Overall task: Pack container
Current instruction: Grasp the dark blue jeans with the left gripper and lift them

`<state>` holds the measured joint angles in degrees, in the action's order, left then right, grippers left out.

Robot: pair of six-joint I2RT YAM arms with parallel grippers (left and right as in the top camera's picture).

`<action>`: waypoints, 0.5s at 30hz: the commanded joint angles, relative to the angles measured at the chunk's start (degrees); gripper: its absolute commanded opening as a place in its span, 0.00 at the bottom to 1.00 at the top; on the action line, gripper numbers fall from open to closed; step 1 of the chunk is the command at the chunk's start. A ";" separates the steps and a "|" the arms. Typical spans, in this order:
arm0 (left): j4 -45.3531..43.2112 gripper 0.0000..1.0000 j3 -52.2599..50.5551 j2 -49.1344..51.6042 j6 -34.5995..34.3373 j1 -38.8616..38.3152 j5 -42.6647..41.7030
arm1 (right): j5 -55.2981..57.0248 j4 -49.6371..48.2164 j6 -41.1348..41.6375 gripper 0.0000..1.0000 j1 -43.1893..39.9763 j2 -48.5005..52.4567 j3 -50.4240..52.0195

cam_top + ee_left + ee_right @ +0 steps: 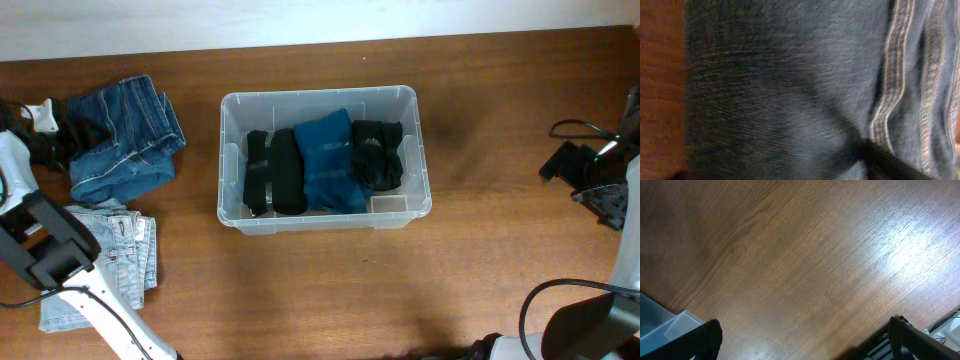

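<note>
The clear plastic container (pixel 320 93) stands at the table's middle. It holds several folded clothes side by side: two black pieces (pixel 272 172), a blue piece (pixel 330 160) and a black piece (pixel 378 152). My left gripper (pixel 62 130) is at the far left, down on a crumpled pair of dark blue jeans (pixel 128 140). The denim (pixel 790 80) fills the left wrist view, with one dark finger (pixel 890 165) at the bottom right; I cannot tell whether the jaws are open. My right gripper (pixel 805 340) is open and empty over bare table at the right (pixel 578 168).
A folded pair of light blue jeans (pixel 115 255) lies at the front left, beside the left arm's base. A corner of the container (pixel 670 327) shows at the lower left of the right wrist view. Cables (pixel 575 127) run along the right edge.
</note>
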<state>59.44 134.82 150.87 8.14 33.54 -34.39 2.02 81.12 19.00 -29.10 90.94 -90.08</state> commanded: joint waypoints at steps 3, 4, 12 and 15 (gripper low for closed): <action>3.06 0.40 -0.20 1.27 -3.67 -0.22 -1.42 | 0.09 0.02 0.07 0.98 -0.22 0.15 -0.09; 3.26 0.34 -0.20 1.27 -4.44 0.00 -1.55 | 0.09 0.02 0.07 0.98 -0.22 0.15 -0.09; 7.48 0.12 5.64 1.25 -6.12 1.51 -7.28 | 0.09 0.02 0.07 0.98 -0.22 0.15 -0.09; 11.47 0.02 12.87 1.25 -6.25 1.51 -9.20 | 0.09 0.02 0.07 0.99 -0.22 0.15 -0.09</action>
<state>68.27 140.51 152.24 3.27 34.70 -39.07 2.02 81.12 19.07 -29.10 90.94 -90.08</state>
